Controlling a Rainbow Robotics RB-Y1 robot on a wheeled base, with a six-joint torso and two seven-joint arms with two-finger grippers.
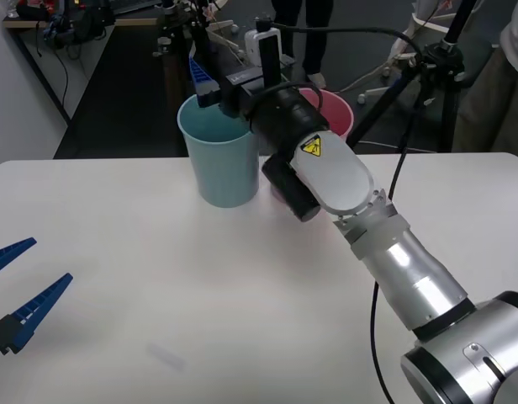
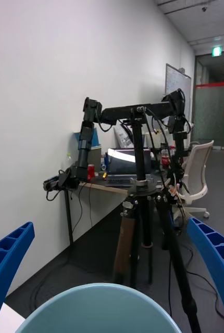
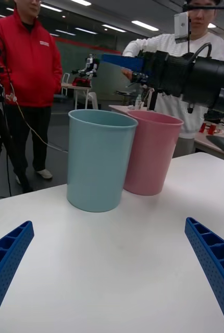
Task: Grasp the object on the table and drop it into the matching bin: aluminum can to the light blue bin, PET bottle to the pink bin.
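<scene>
Right gripper (image 2: 112, 270): ribbed blue fingers apart, above light blue bin (image 1: 219, 156) rim.
Left gripper (image 1: 11, 290): apart, well clear.
Pink bin (image 1: 336, 114): smooth plastic, touching it.

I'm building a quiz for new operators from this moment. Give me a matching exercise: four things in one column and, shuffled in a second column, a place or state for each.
Things:
1. right gripper
2. left gripper
3. light blue bin
4. pink bin

Places or states:
A. stands on the table behind the right arm's forearm
B. open, well above the table's near left edge
C. open, held above the light blue bin's rim
D. stands on the table's far side, left of its twin

Pairs: 1-C, 2-B, 3-D, 4-A
</scene>
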